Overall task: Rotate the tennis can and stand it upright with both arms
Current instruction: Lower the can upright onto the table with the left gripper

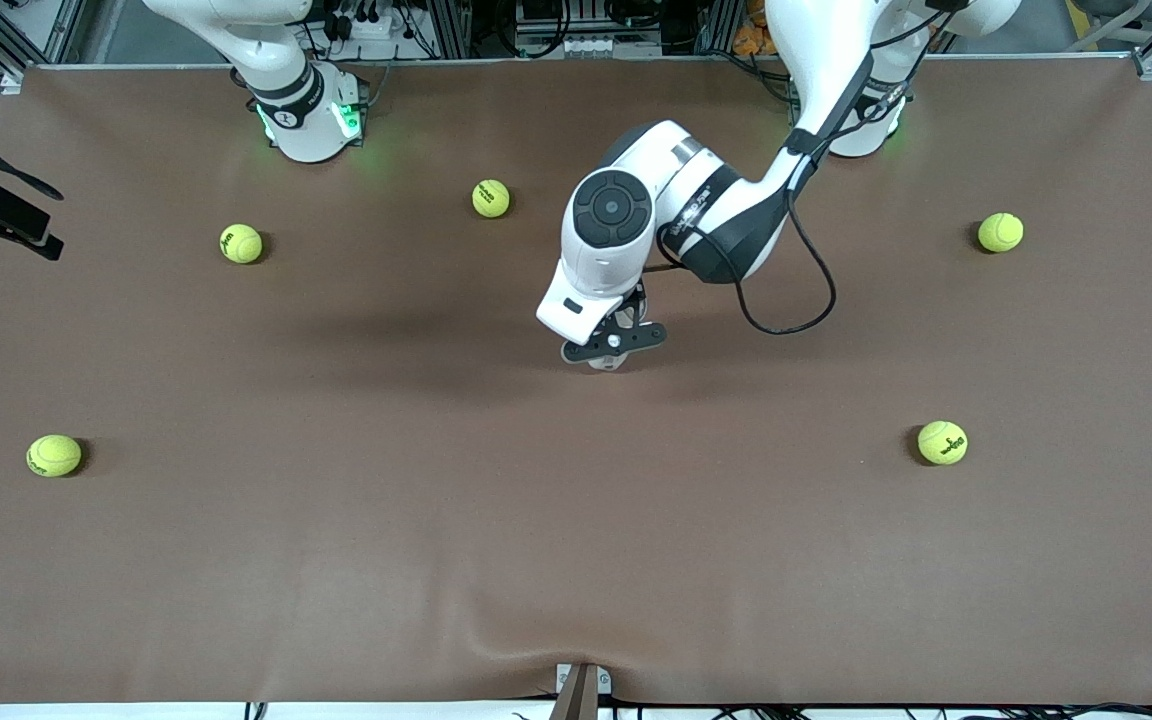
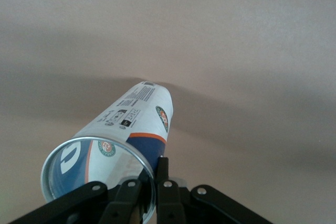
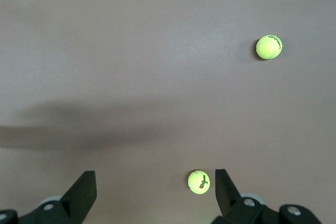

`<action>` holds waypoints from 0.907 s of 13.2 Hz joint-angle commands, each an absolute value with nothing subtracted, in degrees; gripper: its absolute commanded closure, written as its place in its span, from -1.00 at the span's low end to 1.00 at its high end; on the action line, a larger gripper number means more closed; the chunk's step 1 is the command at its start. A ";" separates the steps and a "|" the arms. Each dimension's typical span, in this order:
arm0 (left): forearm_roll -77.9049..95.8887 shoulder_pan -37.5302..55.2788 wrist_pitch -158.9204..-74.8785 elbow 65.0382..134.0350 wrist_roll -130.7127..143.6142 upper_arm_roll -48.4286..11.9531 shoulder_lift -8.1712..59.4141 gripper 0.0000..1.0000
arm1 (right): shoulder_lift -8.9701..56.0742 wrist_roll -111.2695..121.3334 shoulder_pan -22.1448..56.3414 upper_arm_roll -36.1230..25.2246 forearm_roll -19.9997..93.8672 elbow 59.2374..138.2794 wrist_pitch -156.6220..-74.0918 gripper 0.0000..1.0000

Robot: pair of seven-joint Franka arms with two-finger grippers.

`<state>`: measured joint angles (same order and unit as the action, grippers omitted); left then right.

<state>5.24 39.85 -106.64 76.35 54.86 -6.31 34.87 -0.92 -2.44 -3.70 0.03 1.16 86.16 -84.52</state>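
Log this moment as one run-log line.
left gripper: shut on can rim, mid-table | right gripper: open, waiting over balls | can: nearly upright

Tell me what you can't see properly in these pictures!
- Tennis can: hidden under the left arm in the front view; in the left wrist view the claw covers part of its open end.
- Left claw: finger bases cut off in the left wrist view.
- Right claw: partly out of the front view; only open finger ends in the right wrist view.
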 commanded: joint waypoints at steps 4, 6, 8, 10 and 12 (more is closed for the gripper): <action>4.04 42.89 -107.75 73.92 56.25 -5.71 37.26 1.00 | -1.05 -1.67 -4.04 0.26 0.62 85.69 -84.11 -1.00; 4.04 42.89 -107.75 74.00 56.25 -5.71 37.26 1.00 | -1.05 -1.67 -4.04 0.26 0.62 85.69 -84.11 -1.00; 3.96 42.89 -107.84 74.00 56.25 -5.71 37.61 1.00 | -1.05 -1.67 -4.04 0.26 0.62 85.69 -84.11 -1.00; 3.96 42.89 -107.84 74.00 56.25 -5.71 37.79 0.86 | -1.05 -1.67 -4.04 0.26 0.62 85.69 -84.11 -1.00; 3.96 42.98 -107.93 74.00 56.34 -5.71 37.79 0.47 | -0.97 -1.67 -3.96 0.35 0.62 85.69 -84.11 -1.00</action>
